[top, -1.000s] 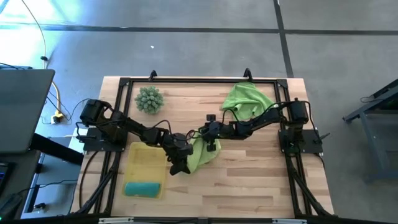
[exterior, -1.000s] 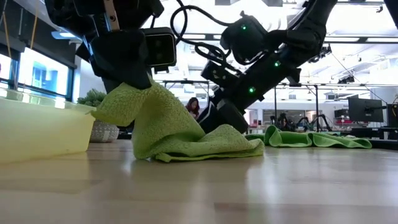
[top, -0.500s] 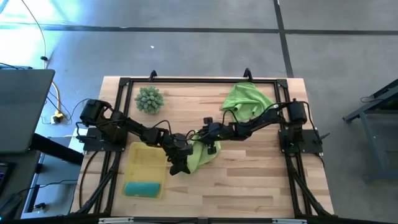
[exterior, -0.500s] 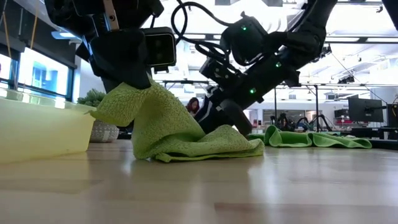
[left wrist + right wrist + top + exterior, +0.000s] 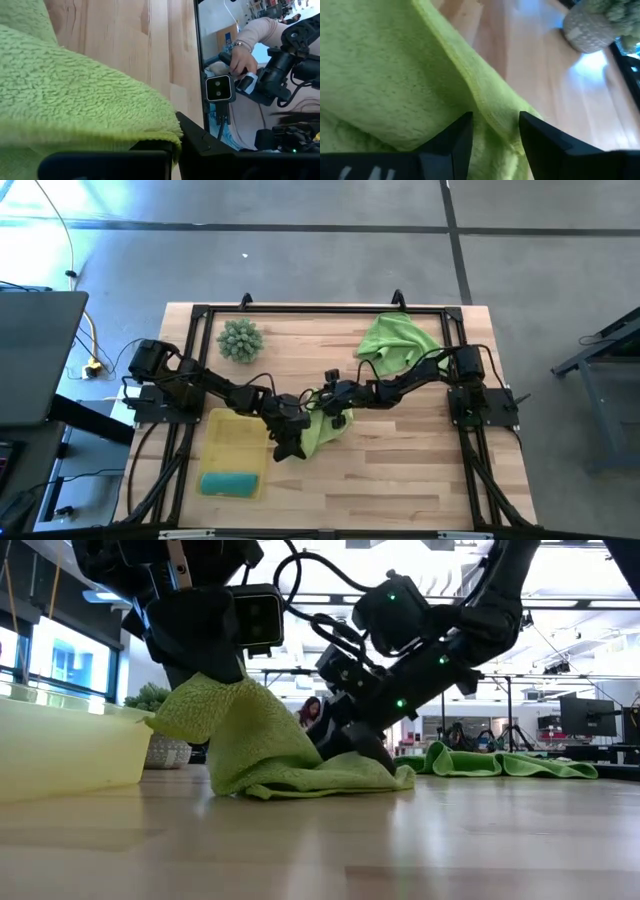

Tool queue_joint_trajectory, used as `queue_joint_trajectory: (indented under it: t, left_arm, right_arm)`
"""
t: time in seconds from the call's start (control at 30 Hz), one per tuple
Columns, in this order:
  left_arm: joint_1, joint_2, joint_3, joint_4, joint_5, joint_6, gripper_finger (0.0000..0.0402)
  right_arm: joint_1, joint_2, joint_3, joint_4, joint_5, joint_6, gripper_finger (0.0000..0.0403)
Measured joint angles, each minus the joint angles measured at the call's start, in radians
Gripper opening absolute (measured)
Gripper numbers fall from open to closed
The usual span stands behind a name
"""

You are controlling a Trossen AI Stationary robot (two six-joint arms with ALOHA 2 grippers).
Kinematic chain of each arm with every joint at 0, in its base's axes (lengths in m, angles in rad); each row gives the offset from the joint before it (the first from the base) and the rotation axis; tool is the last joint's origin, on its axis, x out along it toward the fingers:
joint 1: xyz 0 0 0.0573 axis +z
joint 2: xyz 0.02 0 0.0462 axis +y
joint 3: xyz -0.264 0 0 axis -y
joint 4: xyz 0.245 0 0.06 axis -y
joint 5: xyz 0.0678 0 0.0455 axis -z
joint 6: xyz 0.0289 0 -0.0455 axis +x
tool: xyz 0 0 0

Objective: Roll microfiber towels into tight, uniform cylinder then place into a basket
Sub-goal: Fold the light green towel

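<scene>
Two end effectors are met at one lime-green towel [image 5: 322,430] near the middle of the counter [image 5: 400,470]. The left end effector [image 5: 288,442] is clamped shut on a raised fold of this towel, which is draped downward from it onto the wood. The right end effector [image 5: 495,132] is pressed low into the same towel from the opposite side, its fingers [image 5: 451,142] parted, with a ridge of cloth lying between them. A second lime-green towel [image 5: 398,340] is left crumpled well behind the right end effector. The yellow basket [image 5: 236,442] is set just beside the left end effector, with a rolled teal towel [image 5: 231,483] lying at its near end. A potted succulent plant [image 5: 240,340] is seen farther back.
</scene>
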Motion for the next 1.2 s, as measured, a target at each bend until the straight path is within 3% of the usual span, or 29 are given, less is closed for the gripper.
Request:
queue_joint_trajectory:
  t: [0.5,0.6,0.9,1.2]
  left_arm:
    - [0.000,0.000,0.000,0.000,0.000,0.002,0.0000]
    - [0.000,0.000,0.000,0.000,0.000,0.000,0.0000]
    - [0.000,0.000,0.000,0.000,0.000,-0.009,0.0000]
    - [0.000,0.000,0.000,0.000,0.000,-0.016,0.0000]
  right_arm:
    - [-0.001,0.000,0.000,0.037,-0.002,0.004,0.0041]
    - [-0.001,0.000,0.000,0.038,-0.019,0.004,0.0047]
    - [-0.004,0.000,0.000,0.057,-0.043,0.004,0.0118]
    - [-0.030,0.000,0.000,0.092,-0.079,0.004,0.0123]
